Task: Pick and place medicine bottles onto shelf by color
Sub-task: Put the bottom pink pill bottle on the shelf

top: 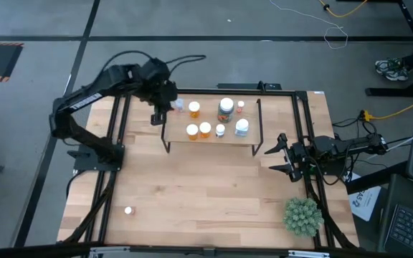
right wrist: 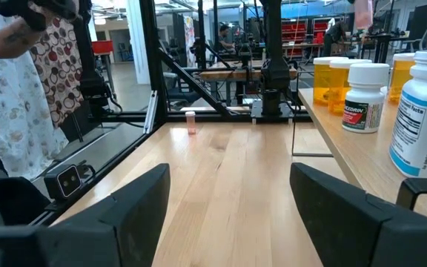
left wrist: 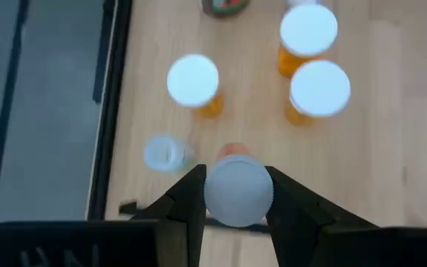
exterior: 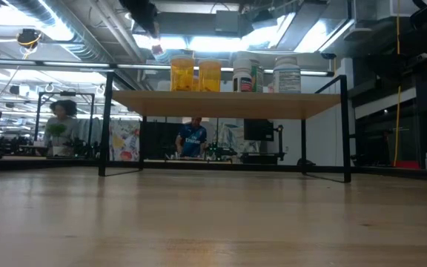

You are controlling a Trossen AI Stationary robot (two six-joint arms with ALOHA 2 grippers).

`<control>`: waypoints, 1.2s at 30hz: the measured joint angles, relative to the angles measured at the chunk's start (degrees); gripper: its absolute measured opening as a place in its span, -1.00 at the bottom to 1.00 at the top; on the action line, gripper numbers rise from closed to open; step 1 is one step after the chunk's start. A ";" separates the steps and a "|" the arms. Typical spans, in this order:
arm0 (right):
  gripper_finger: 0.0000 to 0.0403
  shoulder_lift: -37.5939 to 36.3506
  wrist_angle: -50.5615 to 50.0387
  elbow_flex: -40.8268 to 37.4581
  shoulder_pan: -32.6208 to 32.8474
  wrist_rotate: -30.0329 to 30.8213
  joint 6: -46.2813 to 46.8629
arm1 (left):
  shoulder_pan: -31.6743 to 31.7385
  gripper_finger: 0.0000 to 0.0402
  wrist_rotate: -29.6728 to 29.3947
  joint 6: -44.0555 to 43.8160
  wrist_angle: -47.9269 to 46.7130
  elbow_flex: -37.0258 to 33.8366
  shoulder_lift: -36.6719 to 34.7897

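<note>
Left pincer [left wrist: 236,194]: squeezed tight on a white-capped bottle [left wrist: 236,190], above the shelf [top: 181,136].
Right pincer [top: 281,159]: wide open, empty, waiting.
Good move: lower it straight beside the orange bottles [left wrist: 306,70], no bumping.

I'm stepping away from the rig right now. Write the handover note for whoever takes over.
Left gripper: shut on a white-capped bottle, held above the shelf at its left end.
Right gripper: open, empty, waiting at the table's right edge.
Done: eight bottles stand on the shelf, with three orange ones toward the left and white ones toward the right.
Left: set down the held bottle; fetch the lone bottle at the table's front left.
</note>
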 joint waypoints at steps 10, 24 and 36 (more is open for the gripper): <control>0.40 0.00 0.00 0.00 0.00 0.00 -0.01 | -0.02 -0.46 -0.69 1.32 8.17 -14.24 1.44; 0.40 0.00 0.00 0.00 0.00 0.00 -0.02 | -0.02 -0.45 -0.72 1.40 9.67 -15.26 3.87; 0.40 0.00 0.00 0.00 0.00 0.00 0.00 | -0.02 -0.30 -0.79 1.42 9.62 -15.26 3.87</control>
